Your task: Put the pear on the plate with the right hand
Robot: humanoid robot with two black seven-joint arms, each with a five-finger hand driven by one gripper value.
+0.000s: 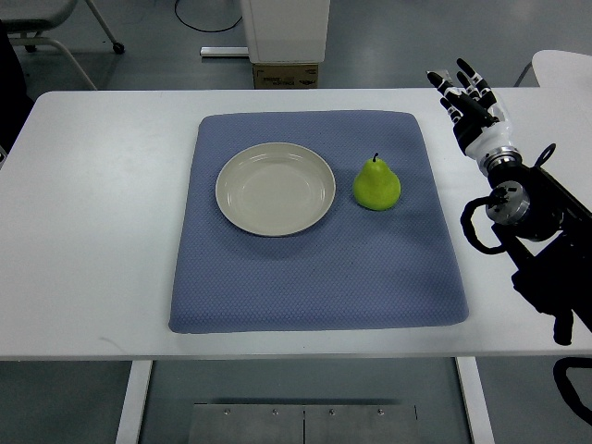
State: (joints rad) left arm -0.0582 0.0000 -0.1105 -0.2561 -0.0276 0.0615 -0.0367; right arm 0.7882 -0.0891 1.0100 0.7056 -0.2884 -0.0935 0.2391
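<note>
Just plate [275,189] beside pear [376,184].

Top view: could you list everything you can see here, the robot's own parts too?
pear: one, yellow-green with a dark stem, upright on the mat, just right of the plate
plate: one, cream, nothing on it, on the mat's left half
mat: one, blue, textured, middle of the table
table: one, white, under it all
cardboard box: one, brown, on the floor beyond the table
chair: one, partly seen, top left corner
right hand: one, black and white, fingers spread, holding nothing, above the table's right side
</note>
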